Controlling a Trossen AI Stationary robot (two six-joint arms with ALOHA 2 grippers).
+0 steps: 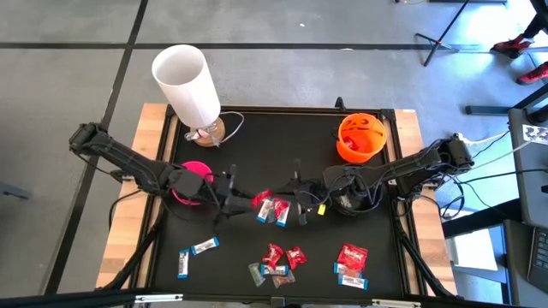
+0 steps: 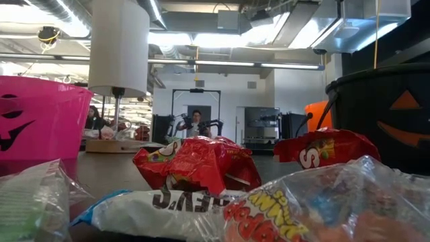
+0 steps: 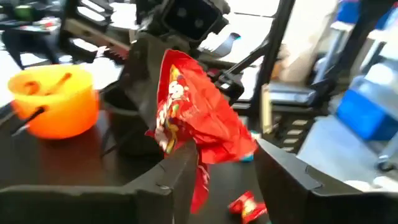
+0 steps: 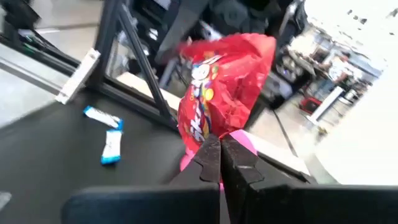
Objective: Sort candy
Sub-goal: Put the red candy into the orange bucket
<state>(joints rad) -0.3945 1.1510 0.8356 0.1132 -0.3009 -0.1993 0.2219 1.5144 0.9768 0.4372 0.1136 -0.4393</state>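
Passing a shiny red crinkled candy packet (image 4: 225, 87) between arms over mid-counter is the step in hand. In the right wrist view the right claw (image 4: 220, 152) is clenched on the packet's lower edge; in the left wrist view the left claw (image 3: 227, 171) stands released, its fingers parted either side of the wrapper. For a clean handover, draw the left arm straight back, clear of the foil, before the right arm carries the packet toward the orange plastic pumpkin bowl (image 1: 360, 137).

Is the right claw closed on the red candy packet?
Yes: in the right wrist view the right claw pinches the lower edge of the red candy packet.
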